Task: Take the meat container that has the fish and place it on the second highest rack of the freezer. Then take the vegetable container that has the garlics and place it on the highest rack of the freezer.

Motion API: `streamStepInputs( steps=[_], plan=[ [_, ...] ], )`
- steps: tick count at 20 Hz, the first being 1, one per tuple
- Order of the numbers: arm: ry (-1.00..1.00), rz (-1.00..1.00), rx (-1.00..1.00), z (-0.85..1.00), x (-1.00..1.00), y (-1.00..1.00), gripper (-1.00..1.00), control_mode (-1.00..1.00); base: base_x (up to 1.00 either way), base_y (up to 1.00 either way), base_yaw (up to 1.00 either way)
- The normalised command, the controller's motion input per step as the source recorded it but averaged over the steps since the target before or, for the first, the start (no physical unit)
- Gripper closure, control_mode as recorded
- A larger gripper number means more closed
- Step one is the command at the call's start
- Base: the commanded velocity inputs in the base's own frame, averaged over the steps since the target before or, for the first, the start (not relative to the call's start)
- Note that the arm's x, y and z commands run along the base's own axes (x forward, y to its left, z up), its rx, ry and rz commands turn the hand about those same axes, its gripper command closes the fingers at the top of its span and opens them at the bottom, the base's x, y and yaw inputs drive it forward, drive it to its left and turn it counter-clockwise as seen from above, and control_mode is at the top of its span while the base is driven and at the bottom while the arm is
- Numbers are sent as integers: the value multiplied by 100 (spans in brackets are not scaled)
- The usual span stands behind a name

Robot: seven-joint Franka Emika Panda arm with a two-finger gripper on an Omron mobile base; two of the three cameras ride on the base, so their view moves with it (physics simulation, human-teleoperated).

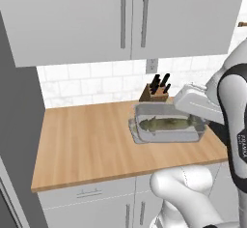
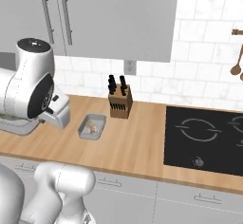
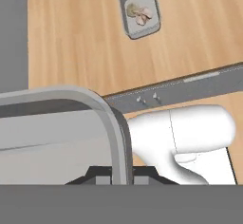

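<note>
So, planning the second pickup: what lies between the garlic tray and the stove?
The knife block stands toward the back; otherwise bare counter between garlic tray and stove, right base view.

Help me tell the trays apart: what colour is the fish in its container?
Olive-brown, a slender whole fish lying in the grey meat container; the left base view shows it best.

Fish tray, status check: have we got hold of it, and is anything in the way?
Gripper shut on fish tray rim. Tray with fish appears lifted above the counter. Garlic tray waiting beside knife block. Nothing obstructing.
</note>
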Motion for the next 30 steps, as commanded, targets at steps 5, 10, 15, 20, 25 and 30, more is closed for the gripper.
streamStepInputs(
  steps=[5,10,15,20,25,30],
  plan=[
    [-1,1,0,0,-19,6,100,100,-52,16,1],
    [0,0,0,0,0,0,100,100,-97,48,1],
    [0,0,0,0,0,0,100,100,-55,97,3],
    [0,0,0,0,0,0,100,100,-28,100,1],
    [0,0,0,0,0,0,100,100,-1,100,0],
    [0,0,0,0,0,0,100,100,0,100,0]
  ],
)
